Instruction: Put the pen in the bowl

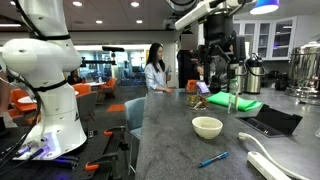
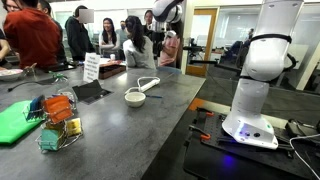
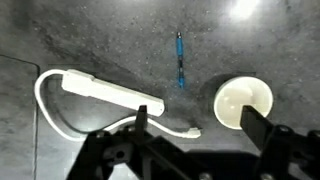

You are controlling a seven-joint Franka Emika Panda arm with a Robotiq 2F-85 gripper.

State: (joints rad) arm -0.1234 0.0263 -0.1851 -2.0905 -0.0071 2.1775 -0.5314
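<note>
The thin blue pen (image 3: 180, 60) lies flat on the grey counter, just up and left of the small white bowl (image 3: 243, 102) in the wrist view. In an exterior view the pen (image 1: 213, 159) lies near the counter's front edge, in front of the bowl (image 1: 207, 126). The bowl (image 2: 134, 96) is empty. I can make out the pen in that exterior view. My gripper (image 3: 200, 125) is open and empty, high above the counter (image 1: 218, 48). It looks down on the pen and bowl, with one finger over the bowl's edge in the picture.
A long white power strip (image 3: 110, 92) (image 1: 270, 162) with its cord lies beside the pen and bowl. A black tablet (image 1: 270, 122), a green cloth (image 1: 238, 104) and urns (image 1: 308, 70) stand further back. A wire basket of packets (image 2: 55, 120) is near the counter's end. People stand behind.
</note>
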